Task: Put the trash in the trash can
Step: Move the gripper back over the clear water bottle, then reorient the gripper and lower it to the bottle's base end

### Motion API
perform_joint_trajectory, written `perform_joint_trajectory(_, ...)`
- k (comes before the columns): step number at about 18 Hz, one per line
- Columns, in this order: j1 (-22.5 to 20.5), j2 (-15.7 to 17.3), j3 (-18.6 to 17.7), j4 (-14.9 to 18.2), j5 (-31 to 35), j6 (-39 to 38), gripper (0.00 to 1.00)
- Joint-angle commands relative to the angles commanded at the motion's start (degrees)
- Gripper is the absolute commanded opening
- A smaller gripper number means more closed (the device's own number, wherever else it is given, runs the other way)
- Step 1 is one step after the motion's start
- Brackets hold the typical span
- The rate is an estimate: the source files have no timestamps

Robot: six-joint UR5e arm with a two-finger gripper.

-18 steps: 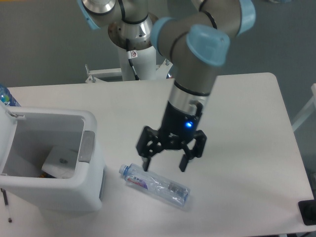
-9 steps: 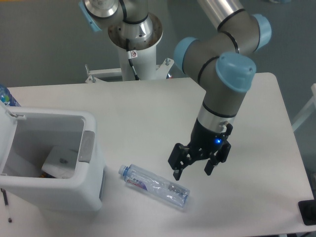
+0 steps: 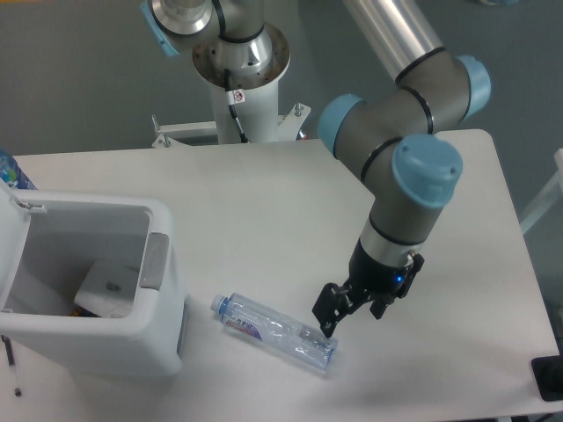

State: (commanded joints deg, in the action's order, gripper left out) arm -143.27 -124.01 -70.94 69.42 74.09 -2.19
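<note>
A clear crushed plastic water bottle with a red-blue label point(image 3: 275, 330) lies on its side on the pale worktop point(image 3: 264, 202), cap end pointing up-left toward the bin and base end down-right. The label shows a red band and some blue print, but the writing is too small to read.

The black two-finger gripper point(image 3: 354, 312) hangs near the bottle's base end, on a grey arm with light blue joint caps point(image 3: 413, 176), and a small blue light glows on its wrist. Its fingers point(image 3: 326, 315) stand spread apart and hold nothing; the nearer one lines up with the bottle's base in the view, and I cannot tell whether it touches.

To the left stands the large white plastic boxy bin with rounded corners point(image 3: 106, 347), lid up and a grey latch tab point(image 3: 155, 261) on its right rim. Inside, at the bottom, lies something white and flat with a small dark mark point(image 3: 110, 288); what it is cannot be made out. The bottle's cap end lies near the bin's right wall, but apart from it.

A darker blue bottle point(image 3: 12, 172) peeks in at the left edge behind the bin. The arm's white pedestal point(image 3: 246, 110) rises behind the worktop, and a black object point(image 3: 550, 378) sits at the lower right corner.
</note>
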Motion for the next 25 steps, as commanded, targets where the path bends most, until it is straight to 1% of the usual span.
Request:
perform_joint_trajectory(4,0.4,-3.2,4.7,5.8,1.2,-1.1,1.00)
perform_joint_trajectory(7,1.8,-7.4,10.6,11.7,4.6,-3.5,1.00)
perform_joint_trajectory(8,1.9,-8.4,12.3,12.9,4.9,-4.2,1.00)
perform_joint_trajectory(9,2.0,-9.2,13.2,13.5,5.0,-5.2,1.00)
perform_joint_trajectory(13,2.6,-10.2,13.5,13.5,7.0,-8.3,1.00)
perform_joint_trajectory(15,2.9,-10.8,13.1,13.5,8.3,-9.8,1.00)
perform_joint_trajectory(17,4.0,-11.3,12.6,13.3,9.8,-10.6,1.00)
perform_joint_trajectory(20,4.5,-12.5,12.3,13.1,11.6,-15.3,1.00)
perform_joint_trajectory(22,5.4,-13.3,12.2,13.0,13.2,-16.2,1.00)
perform_joint_trajectory(25,5.9,-13.4,10.7,12.8,13.5,-17.8,1.00)
